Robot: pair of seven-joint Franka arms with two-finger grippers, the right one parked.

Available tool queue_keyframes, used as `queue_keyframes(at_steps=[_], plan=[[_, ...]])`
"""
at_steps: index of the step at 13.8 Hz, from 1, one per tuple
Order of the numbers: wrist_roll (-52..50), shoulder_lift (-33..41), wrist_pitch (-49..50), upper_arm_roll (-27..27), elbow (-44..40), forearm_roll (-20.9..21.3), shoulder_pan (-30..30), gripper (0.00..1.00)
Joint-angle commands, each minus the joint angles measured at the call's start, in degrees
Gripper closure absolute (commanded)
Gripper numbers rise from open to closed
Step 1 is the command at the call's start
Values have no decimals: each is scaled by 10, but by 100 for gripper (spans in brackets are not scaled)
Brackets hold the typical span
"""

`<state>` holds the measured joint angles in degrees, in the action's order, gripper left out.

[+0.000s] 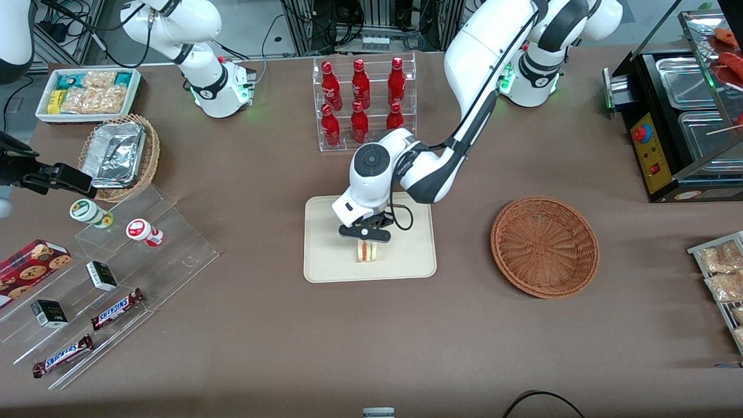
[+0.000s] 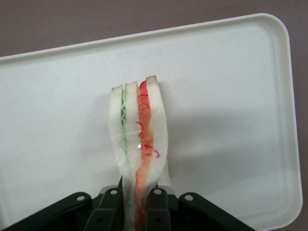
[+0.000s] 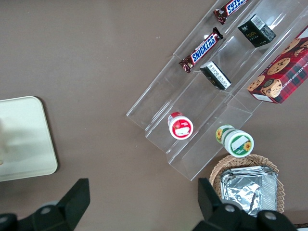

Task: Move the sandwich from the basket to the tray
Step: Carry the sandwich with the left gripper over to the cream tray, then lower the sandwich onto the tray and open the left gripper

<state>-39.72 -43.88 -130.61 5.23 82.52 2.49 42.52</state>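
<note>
Bare tray (image 1: 325,244) surrounds the gripper (image 1: 365,240); bottle rack (image 1: 364,104) stands farther from the camera.

tool (image 1: 366,239) grips sandwich (image 1: 367,251) over tray (image 1: 325,261); basket (image 1: 544,246) lies beside it.

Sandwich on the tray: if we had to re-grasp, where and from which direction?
As the hand has it now: from above, fingers across the two bread faces of the sandwich, shut on its upper end. It stands on edge on the tray, so the flat faces suit the pads; the layered cut edge would likely squash.
</note>
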Motion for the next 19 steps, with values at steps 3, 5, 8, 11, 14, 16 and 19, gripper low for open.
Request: queue_keyframes(at_steps=[3,5,8,11,14,16,19], plan=[[-4,-16,3,-8,-18,9,8,92],[-5,-15,4,-8,-18,9,11,10],[-16,-8,8,-9,-18,12,13,1],[-16,5,23,-12,-22,12,12,1],[-16,37,51,-13,-23,12,7,1],[-17,57,57,-15,-23,11,6,1],[-19,94,69,-41,-21,8,7,1]])
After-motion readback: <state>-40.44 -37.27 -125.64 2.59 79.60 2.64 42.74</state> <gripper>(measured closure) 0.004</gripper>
